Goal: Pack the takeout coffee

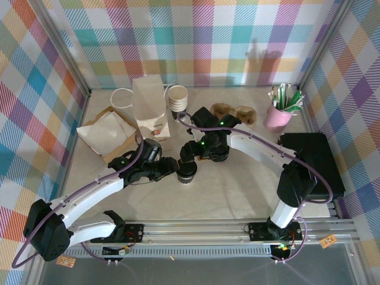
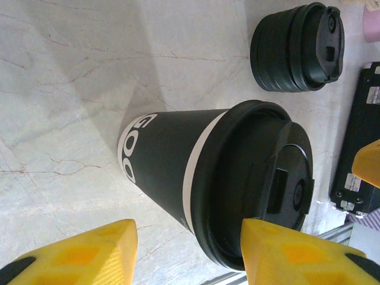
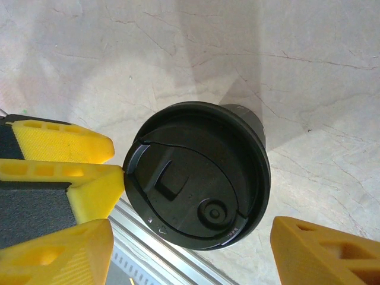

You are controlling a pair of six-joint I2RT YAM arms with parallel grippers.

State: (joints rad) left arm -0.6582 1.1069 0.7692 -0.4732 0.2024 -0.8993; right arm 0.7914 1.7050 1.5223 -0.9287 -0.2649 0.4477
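The takeout coffee [image 1: 187, 174] stands upright on the table between the two arms, a paper cup under a round black lid [image 3: 196, 184]. In the left wrist view its wall [image 2: 166, 160] is black with a white band under the lid and white lettering at the base. My left gripper [image 2: 189, 240] is open beside the cup's top. One yellow finger [image 2: 291, 255] is at the lid's rim and the other [image 2: 77, 258] is well clear. My right gripper [image 3: 191, 231] hangs above the lid, open, its fingers apart from it on both sides.
A squat stack of black lids [image 2: 297, 47] sits just beyond the cup. At the back stand a white paper bag [image 1: 148, 107], a stack of cream cups [image 1: 177, 98], cardboard carriers [image 1: 234, 111] and a pink cup of packets [image 1: 277, 116]. A black box [image 1: 312, 160] lies right, flat bags [image 1: 107, 133] left.
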